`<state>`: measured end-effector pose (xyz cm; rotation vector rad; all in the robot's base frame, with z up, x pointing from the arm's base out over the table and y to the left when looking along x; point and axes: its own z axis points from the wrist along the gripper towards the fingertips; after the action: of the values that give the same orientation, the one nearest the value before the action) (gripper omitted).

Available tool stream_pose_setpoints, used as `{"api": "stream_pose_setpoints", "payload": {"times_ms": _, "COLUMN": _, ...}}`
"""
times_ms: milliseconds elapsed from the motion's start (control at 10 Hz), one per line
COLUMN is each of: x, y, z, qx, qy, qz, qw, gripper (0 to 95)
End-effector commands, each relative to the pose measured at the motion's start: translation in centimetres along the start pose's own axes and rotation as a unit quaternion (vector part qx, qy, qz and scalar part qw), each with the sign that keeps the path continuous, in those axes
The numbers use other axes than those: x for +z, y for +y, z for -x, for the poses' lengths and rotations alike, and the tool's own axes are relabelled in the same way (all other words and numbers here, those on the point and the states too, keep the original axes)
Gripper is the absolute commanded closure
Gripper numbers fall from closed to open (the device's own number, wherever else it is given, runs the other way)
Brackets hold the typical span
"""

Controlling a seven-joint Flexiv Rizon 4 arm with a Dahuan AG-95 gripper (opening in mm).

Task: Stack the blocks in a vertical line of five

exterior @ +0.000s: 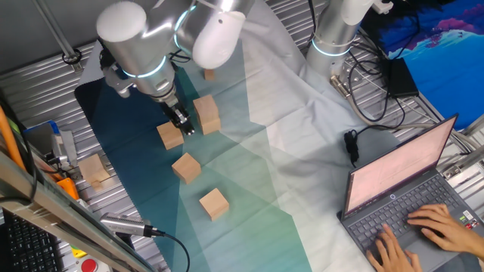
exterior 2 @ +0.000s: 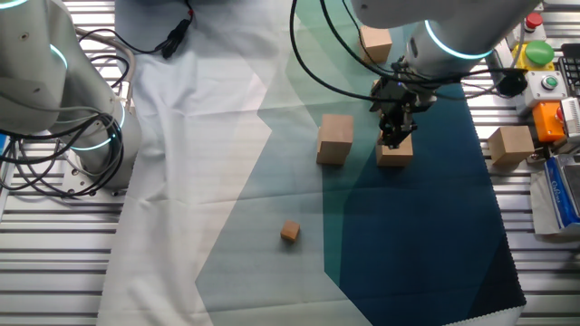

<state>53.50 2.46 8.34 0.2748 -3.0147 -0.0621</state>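
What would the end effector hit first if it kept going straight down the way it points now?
Most likely the wooden block directly beneath it. The end effector points down at the cloth, its fingertips right at that block's top; whether they already touch or straddle it is unclear. The two-block stack stands off to the side, out of line.

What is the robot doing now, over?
Gripper down on one light-tan wooden block, grip unclear. Two-high stack beside it. Nothing in the way.
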Motion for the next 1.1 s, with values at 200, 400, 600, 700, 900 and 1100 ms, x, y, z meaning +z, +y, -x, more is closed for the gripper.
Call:
{"api": "stream_pose_setpoints", "payload": {"times_ms": 200, "x": -0.1, "y": 0.0, "z": -0.1, "qx": 0.017, "qy": -0.015, "qz": -0.017, "qw": 0.9996, "gripper": 38.0}}
{"api": "stream_pose_setpoints", "payload": {"times_ms": 400, "x": -0.1, "y": 0.0, "z": -0.1, "qx": 0.021, "qy": -0.015, "qz": -0.023, "qw": 0.9994, "gripper": 38.0}}
{"api": "stream_pose_setpoints", "payload": {"times_ms": 600, "x": -0.2, "y": -1.3, "z": 0.3, "qx": 0.016, "qy": -0.011, "qz": -0.021, "qw": 0.9996, "gripper": 38.0}}
{"api": "stream_pose_setpoints", "payload": {"times_ms": 700, "x": 0.0, "y": -1.8, "z": 0.3, "qx": 0.015, "qy": -0.012, "qz": -0.018, "qw": 0.9996, "gripper": 38.0}}
{"api": "stream_pose_setpoints", "payload": {"times_ms": 900, "x": 0.6, "y": -2.3, "z": 0.7, "qx": 0.023, "qy": -0.013, "qz": -0.013, "qw": 0.9996, "gripper": 38.0}}
{"api": "stream_pose_setpoints", "payload": {"times_ms": 1100, "x": 1.4, "y": -2.6, "z": 1.5, "qx": 0.039, "qy": -0.014, "qz": -0.003, "qw": 0.9991, "gripper": 38.0}}
